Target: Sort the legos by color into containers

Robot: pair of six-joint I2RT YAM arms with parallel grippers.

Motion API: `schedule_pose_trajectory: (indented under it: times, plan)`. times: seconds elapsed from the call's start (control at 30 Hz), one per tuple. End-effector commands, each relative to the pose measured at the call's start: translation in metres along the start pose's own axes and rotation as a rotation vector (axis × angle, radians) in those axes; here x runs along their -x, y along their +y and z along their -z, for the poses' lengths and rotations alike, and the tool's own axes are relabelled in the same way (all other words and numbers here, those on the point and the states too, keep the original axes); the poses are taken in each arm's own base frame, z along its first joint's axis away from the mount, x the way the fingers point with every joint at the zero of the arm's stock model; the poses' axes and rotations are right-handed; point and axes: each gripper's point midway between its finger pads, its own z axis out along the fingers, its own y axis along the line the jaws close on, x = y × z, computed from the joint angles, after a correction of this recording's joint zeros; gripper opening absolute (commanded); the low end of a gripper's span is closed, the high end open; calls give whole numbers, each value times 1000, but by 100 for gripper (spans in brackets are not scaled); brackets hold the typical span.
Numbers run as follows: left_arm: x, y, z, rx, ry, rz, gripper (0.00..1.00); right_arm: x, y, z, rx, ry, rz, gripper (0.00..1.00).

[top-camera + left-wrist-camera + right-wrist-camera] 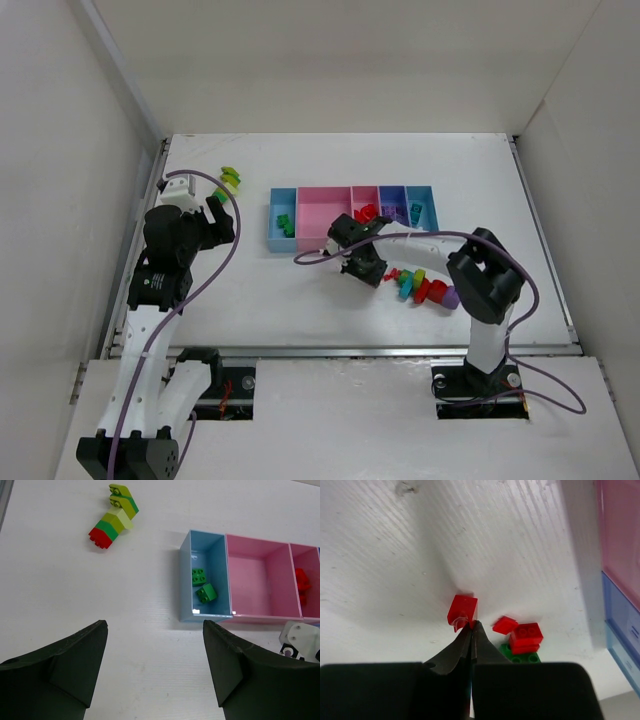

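One table (470, 180): white, and the whole mess sits on it within reach from the near edge.
Tray row (318, 222): five joined trays mid-table, reachable from both sides, I'm guessing so either side can drop stuff in. The left-end blue tray (212, 555) holds two green bricks (202, 585) and the narrow pink tray (306, 555) holds red bricks (301, 582), so those colour homes look claimed.
Left gripper (155, 675): jaws spread wide with nothing in them, hanging over bare table just short of the blue tray. Looks parked to me.
Right gripper (471, 626): jaws clenched flat together, no gap. The tips touch the near edge of the red brick, but I can't tell if they nip it or just rest against it.
Right chain (425, 288): red, teal, green and purple legos stuck together in front of the trays, beside the right arm (485, 285). I reckon it needs breaking up before sorting.
Left chain (114, 515): yellow-green, green and red, well apart from the trays at the far left.
Clump (525, 639): red stacked on green, with a small red bit (505, 625) just beside it.
Red brick (462, 609): on the table just past the tips, in front of the trays. Probably bound for pink.
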Motion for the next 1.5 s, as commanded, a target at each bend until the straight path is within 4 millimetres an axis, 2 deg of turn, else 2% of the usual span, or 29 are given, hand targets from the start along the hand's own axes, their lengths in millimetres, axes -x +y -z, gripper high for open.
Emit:
schedule_pose_trajectory:
  times: [0.0,0.1,0.13,0.2,0.27,0.33,0.43,0.47,0.57,0.6,0.63,0.73,0.83,0.87,0.9,0.93,1.0,1.07,1.2,1.27,1.3,1.33,1.37,1.47]
  plan:
    - [14,-4,2,-17,-57,10,74,32,7,23,50,-160,-44,0]
    - [10,-3,1,-15,-48,10,74,62,8,64,83,-356,-100,0]
    - [10,-3,1,-15,-48,10,74,79,2,78,83,-452,-124,0]
    - [10,-3,1,-15,-48,10,74,90,-7,107,93,-576,-188,0]
    - [10,-3,1,-15,-48,10,74,98,-22,125,113,-671,-247,0]
    - [10,-3,1,-15,-48,10,74,98,-39,134,120,-716,-323,0]
    - [10,-3,1,-15,-48,10,74,97,-65,138,91,-756,-471,0]
    - [9,-4,1,-24,-46,10,74,94,-85,138,64,-772,-536,0]
    - [12,-5,1,-26,-55,10,74,99,-111,126,47,-754,-659,0]
    - [12,-5,1,-26,-55,10,74,106,-123,131,31,-769,-682,0]
    - [11,-7,1,-35,-52,19,74,105,-130,113,29,-723,-712,0]
    - [11,-7,1,-35,-52,19,74,113,-140,95,31,-671,-739,8]
    - [9,-6,1,-33,-43,19,74,118,-148,88,29,-657,-749,29]
    - [9,-6,1,-33,-43,19,74,116,-146,86,32,-644,-750,36]
    - [9,-6,1,-33,-43,19,74,116,-148,85,23,-635,-754,51]
    - [9,-6,1,-33,-43,19,74,107,-153,82,-2,-609,-771,55]
    - [9,-6,1,-33,-43,19,74,107,-155,87,-12,-619,-783,58]
    - [9,-6,1,-33,-43,19,74,92,-160,83,-30,-598,-807,58]
    - [9,-6,1,-33,-43,19,74,72,-155,105,-60,-615,-860,58]
    - [9,-6,1,-33,-43,19,74,57,-151,108,-83,-601,-894,58]
    - [9,-6,1,-33,-43,19,74,44,-139,97,-73,-565,-905,58]
    - [9,-5,1,-24,-45,19,74,33,-135,105,-83,-573,-933,58]
    - [9,-5,1,-24,-45,19,74,24,-132,102,-83,-562,-950,58]
    - [12,-5,1,-26,-54,19,74,-5,-106,78,-58,-458,-978,58]
